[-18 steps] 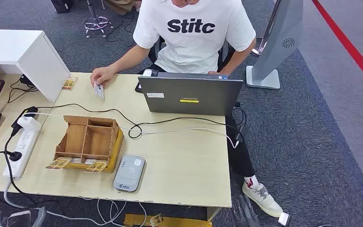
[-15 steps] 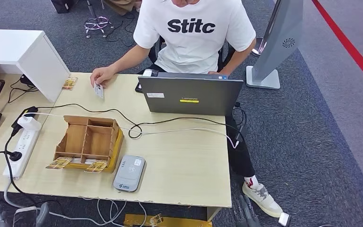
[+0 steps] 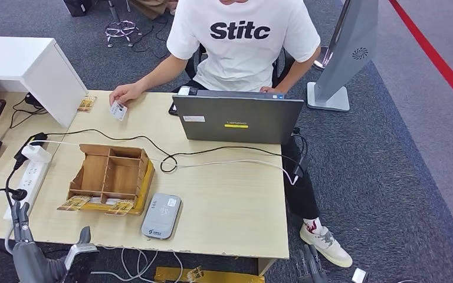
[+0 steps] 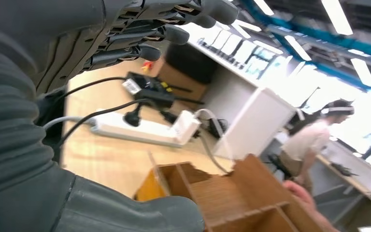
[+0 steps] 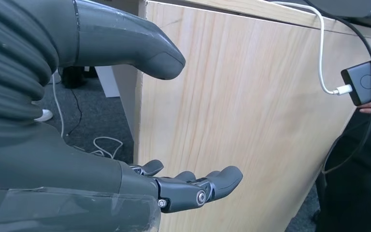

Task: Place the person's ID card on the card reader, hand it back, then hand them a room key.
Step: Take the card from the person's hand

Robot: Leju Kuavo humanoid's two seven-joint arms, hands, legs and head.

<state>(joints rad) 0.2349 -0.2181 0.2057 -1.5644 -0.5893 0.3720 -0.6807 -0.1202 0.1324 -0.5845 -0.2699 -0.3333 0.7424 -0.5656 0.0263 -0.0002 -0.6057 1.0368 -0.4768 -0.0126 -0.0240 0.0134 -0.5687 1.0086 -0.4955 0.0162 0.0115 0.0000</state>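
Note:
A person in a white T-shirt sits across the desk and holds the ID card just above the far left of the desktop. The grey card reader lies near the desk's front edge. Beside it stands a wooden divided box with room key cards in its front slot. My left hand is raised at the desk's front left corner, fingers spread, holding nothing. My right hand hangs open and empty below the desk's right side.
A grey laptop stands open at the back, with cables trailing across the desk. A white power strip lies along the left edge. A white cabinet is at the far left and a grey kiosk stand at the right.
My left hand has risen into view at the desk's front left corner. The person has shifted the ID card slightly to the left.

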